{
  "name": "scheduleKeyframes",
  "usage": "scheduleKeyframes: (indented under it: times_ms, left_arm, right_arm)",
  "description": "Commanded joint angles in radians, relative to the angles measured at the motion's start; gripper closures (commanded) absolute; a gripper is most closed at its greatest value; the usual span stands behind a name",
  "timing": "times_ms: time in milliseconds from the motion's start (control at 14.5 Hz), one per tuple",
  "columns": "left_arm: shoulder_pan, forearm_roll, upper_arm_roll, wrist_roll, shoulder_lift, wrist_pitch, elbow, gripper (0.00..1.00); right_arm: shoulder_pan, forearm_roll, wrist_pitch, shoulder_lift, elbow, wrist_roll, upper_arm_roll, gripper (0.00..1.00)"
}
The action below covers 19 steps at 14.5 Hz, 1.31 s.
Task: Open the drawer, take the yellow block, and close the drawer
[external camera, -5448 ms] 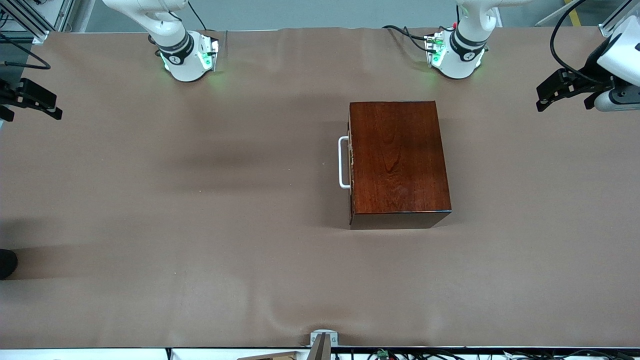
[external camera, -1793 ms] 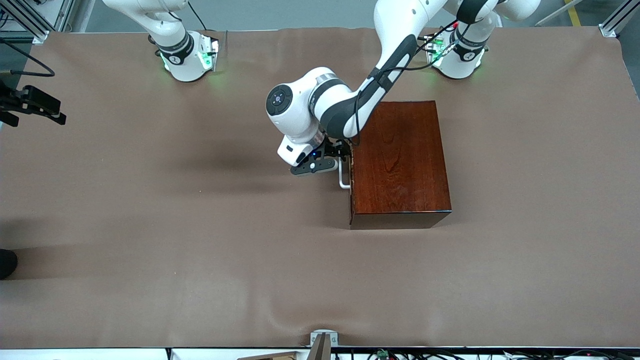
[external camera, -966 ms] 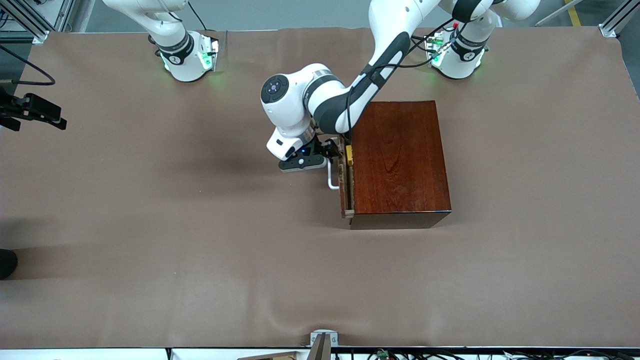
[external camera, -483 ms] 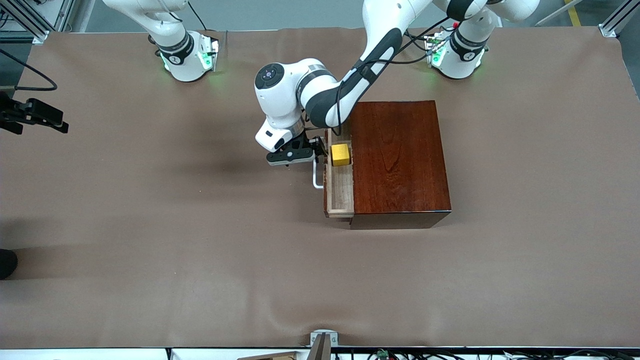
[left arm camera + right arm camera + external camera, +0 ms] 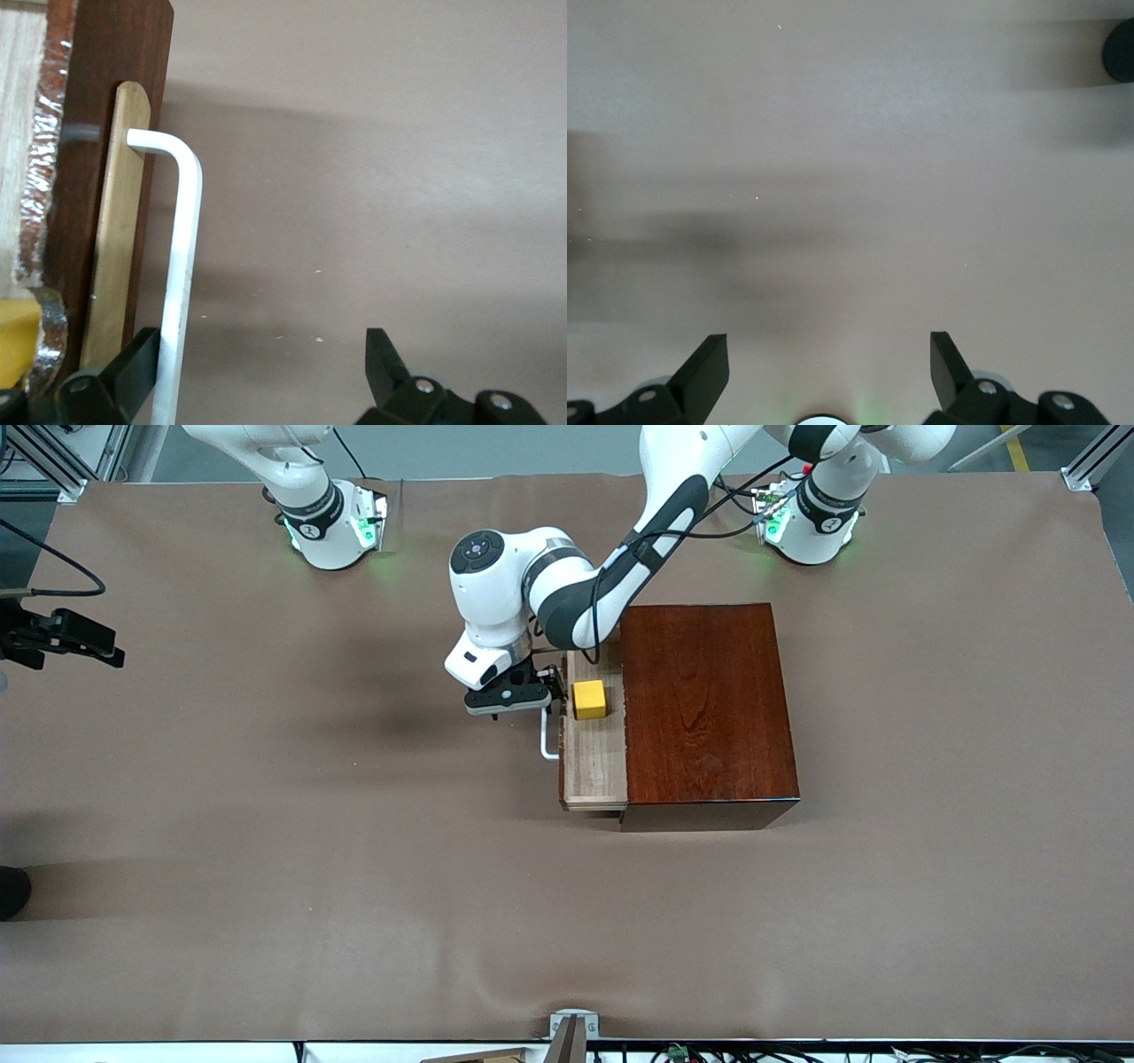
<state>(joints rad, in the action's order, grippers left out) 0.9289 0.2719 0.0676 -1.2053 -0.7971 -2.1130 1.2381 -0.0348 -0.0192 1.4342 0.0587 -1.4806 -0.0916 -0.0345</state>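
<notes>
The reddish-brown wooden box [image 5: 709, 708] stands near the left arm's base. Its drawer [image 5: 595, 766] is pulled partly out toward the right arm's end, pale wood inside. The yellow block [image 5: 589, 699] sits in the drawer at the end farther from the front camera; a corner of it also shows in the left wrist view [image 5: 13, 341]. My left gripper [image 5: 551, 689] is open, with one finger hooked between the white handle [image 5: 182, 266] and the dark drawer front [image 5: 106, 133]. My right gripper [image 5: 97, 646] is open and empty, waiting at the table's edge at the right arm's end.
A dark round object [image 5: 11, 890] lies at the table's edge at the right arm's end and also shows in the right wrist view [image 5: 1121, 49]. A metal bracket [image 5: 571, 1032] sits at the table's near edge. The brown cloth is slightly wrinkled.
The drawer has slid farther out toward the right arm's end, with my left gripper moving along at the handle. The whole yellow block now shows. The right gripper has barely moved.
</notes>
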Motion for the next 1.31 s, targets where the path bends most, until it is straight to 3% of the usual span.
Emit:
scheduleKeyframes:
  times_ms: [0, 552, 759, 1103, 1241]
  left_arm:
    - [0.011, -0.005, 0.001, -0.026, -0.036, -0.038, -0.054, 0.00]
    - [-0.001, 0.006, -0.011, -0.026, 0.058, 0.106, -0.048, 0.00]
    - [-0.013, 0.003, -0.043, -0.004, 0.168, 0.220, -0.046, 0.00]
    - [-0.134, 0.009, -0.043, 0.130, 0.373, 0.457, -0.009, 0.00]
    - [-0.189, 0.009, -0.042, 0.195, 0.438, 0.478, 0.014, 0.00]
  right_arm:
    - [-0.010, -0.015, -0.006, 0.010, 0.026, -0.002, 0.010, 0.00]
    - [-0.013, -0.010, -0.006, 0.010, 0.028, -0.004, 0.010, 0.00]
    - [-0.005, 0.011, -0.006, 0.010, 0.028, 0.030, 0.011, 0.00]
    - [0.061, 0.071, -0.015, 0.010, 0.023, 0.321, 0.018, 0.00]
    - [0.104, 0.074, -0.015, 0.010, 0.023, 0.409, 0.018, 0.00]
